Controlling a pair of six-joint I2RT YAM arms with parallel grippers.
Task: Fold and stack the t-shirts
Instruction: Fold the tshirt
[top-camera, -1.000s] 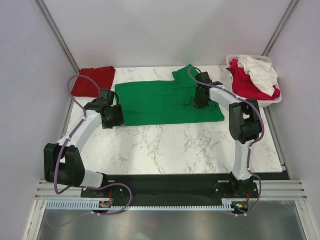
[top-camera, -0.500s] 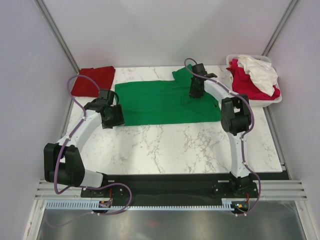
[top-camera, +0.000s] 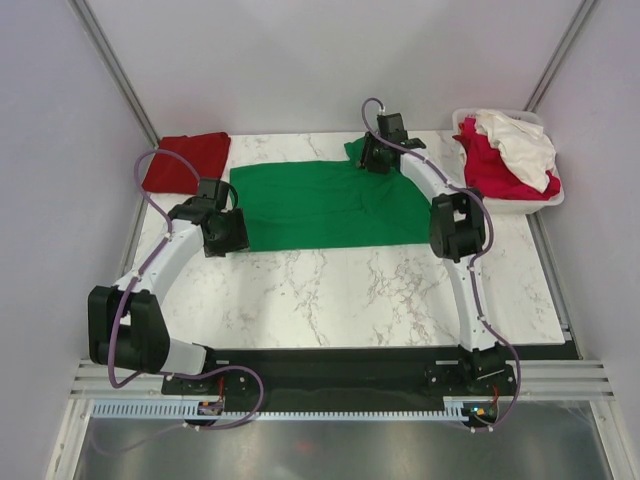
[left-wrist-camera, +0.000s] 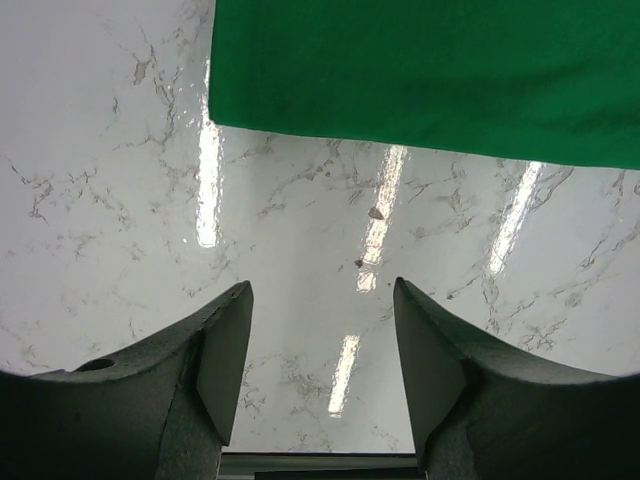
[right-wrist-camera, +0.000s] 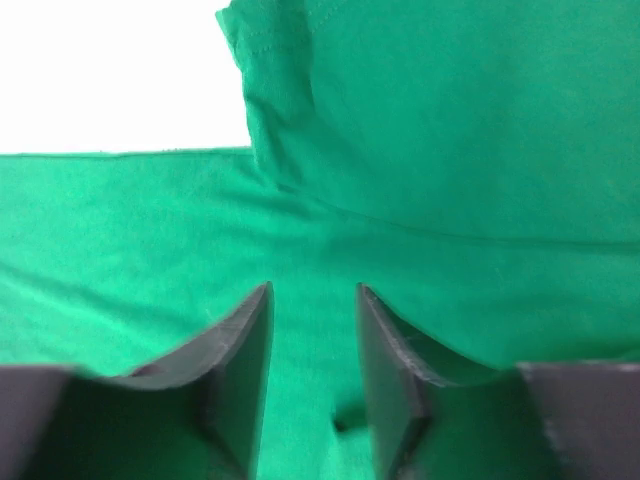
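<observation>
- At the far left corner of the table I see the dark red t-shirt. It is folded into a small packet and lies apart from the other shirts.
- Just to the right of it and nearer to me is the left gripper. In its wrist view the left gripper is released: the two fingers stand wide apart, there is nothing between them, and below them is bare marble.
- The near left corner of the green t-shirt lies just beyond these fingers and is not touched by them.
- The green t-shirt is spread flat across the far middle of the table. A sleeve sticks out at its far right side.
- The right gripper is over this far right part, beside the sleeve. In its wrist view the right gripper is also released: a narrow gap stays between the fingers, and I see only the green t-shirt lying below.
- This view is blurred, so I cannot tell whether the fingertips touch the cloth.
- At the far right corner stands the white basket. The crimson-pink t-shirt is heaped inside it, and the white t-shirt lies crumpled on top.
</observation>
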